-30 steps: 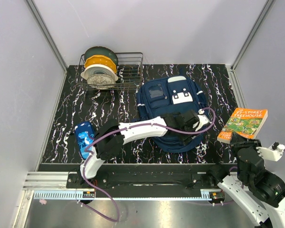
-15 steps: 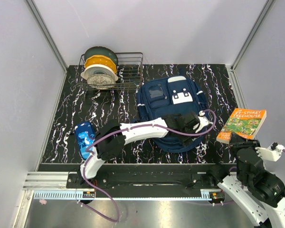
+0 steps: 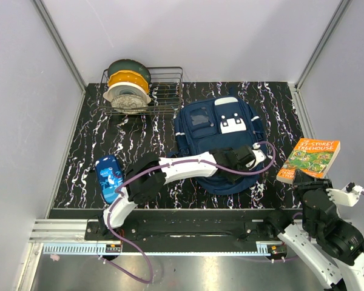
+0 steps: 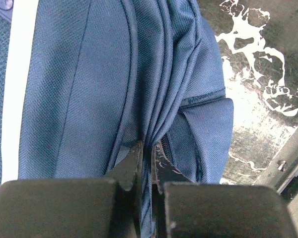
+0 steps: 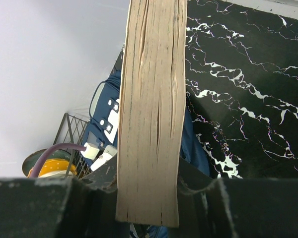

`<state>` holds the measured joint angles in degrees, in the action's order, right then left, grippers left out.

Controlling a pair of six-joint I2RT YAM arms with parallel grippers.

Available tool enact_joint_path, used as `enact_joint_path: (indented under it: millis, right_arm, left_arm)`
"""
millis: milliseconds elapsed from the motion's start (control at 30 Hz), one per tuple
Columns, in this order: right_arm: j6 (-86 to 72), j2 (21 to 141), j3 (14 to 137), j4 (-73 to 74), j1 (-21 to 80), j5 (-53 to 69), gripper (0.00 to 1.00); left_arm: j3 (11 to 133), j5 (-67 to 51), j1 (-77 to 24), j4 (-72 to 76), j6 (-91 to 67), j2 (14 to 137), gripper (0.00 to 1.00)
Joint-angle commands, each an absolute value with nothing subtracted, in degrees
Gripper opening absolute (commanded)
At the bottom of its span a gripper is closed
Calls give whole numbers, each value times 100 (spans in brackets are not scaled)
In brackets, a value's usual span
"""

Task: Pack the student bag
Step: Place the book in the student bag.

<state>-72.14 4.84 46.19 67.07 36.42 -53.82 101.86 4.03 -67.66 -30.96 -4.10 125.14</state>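
The left tool (image 4: 147, 159) pinched a fold of the soft, limp student bag (image 4: 74, 94) beside its zip (image 4: 165, 145), probably the surest hold; the right tool (image 5: 148, 184) clamped a book (image 5: 151, 89).

"storey treehouse" on the orange book (image 3: 311, 159)
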Motion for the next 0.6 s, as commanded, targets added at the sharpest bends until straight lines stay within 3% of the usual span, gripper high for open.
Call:
enact_joint_path:
  millis: [0, 333, 567]
  right_arm:
    - [-7295, 422, 4649, 6161, 3647, -5537, 12]
    - [-7286, 325, 4763, 6372, 3656, -5599, 13]
    - [-7462, 132, 4922, 6749, 3647, -5660, 8]
  left_arm:
    - [10301, 694, -6750, -3094, -361, 12534, 0]
    - [10581, 1072, -6636, -3128, -79, 11532, 0]
    - [11434, 905, -5908, -3576, -44, 10996, 0]
